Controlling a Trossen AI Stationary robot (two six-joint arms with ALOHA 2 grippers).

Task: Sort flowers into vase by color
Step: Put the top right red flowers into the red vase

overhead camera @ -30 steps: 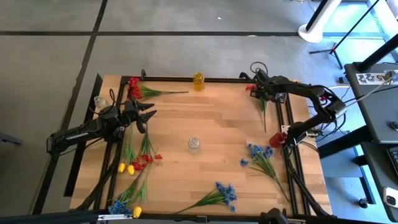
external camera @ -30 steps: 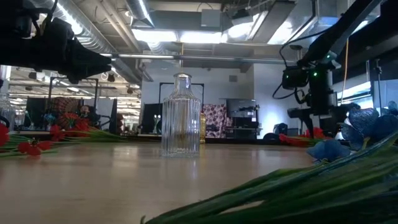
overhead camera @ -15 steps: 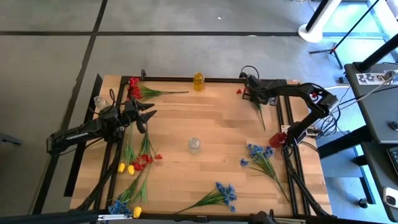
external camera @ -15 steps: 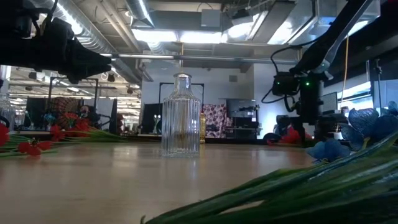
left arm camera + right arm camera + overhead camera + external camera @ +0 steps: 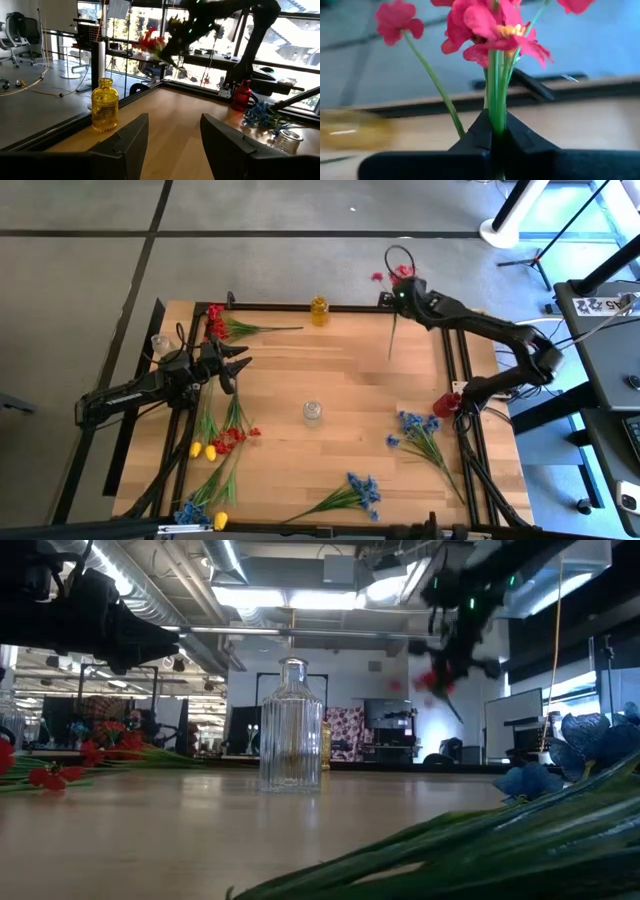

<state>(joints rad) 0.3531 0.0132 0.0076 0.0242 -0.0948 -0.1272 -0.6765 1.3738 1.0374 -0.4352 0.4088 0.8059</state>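
While gripped, red sprig (image 5: 393, 310) upright, blossoms topmost

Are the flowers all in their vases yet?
Not yet. No flower sits in the clear vase or the yellow vase. The right claw holds a red sprig in the air. Blue flowers, yellow buds and other red flowers lie on the table. The left claw waits open.

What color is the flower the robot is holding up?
Red. The right gripper pinches the red flower; the right wrist view shows it best.
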